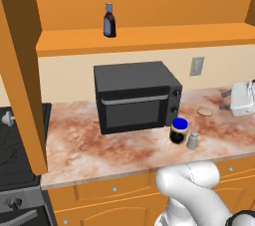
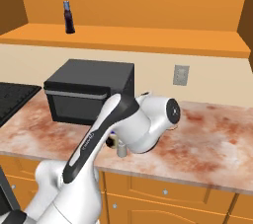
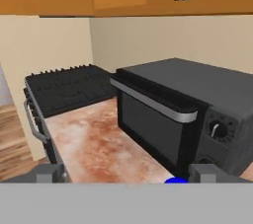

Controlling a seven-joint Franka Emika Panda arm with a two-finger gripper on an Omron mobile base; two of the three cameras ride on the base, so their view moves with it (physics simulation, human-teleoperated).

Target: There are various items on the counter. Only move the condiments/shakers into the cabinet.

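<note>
Left base view, read from left to right: a black stove (image 1: 20, 135) sits at the left edge, beside the tall open door panel of the orange cabinet (image 1: 22, 70). On the cabinet's wide shelf board stands the slim dark bottle (image 1: 109, 20), upright, its pale cap on top. Below it, the black microwave (image 1: 135, 95) rests on the marbled counter (image 1: 79, 145). Just right of the microwave's front corner stands the blue-lidded jar (image 1: 179, 131), with the small grey shaker (image 1: 192, 141) just beside it on its right — both upright on the counter. Farther back and to the right lies the flat tan disc (image 1: 204, 111), well apart from the jar. The gripper (image 1: 244, 98) is at the right edge, over the counter; its jaw state cannot be read there. In the hand view, the gripper (image 3: 128, 174) has its two finger tips standing wide apart at the bottom corners, with nothing between them — the tool is fully open and holds nothing. The jar's blue lid shows at the bottom edge, near the right finger tip, in front of the microwave.
</note>
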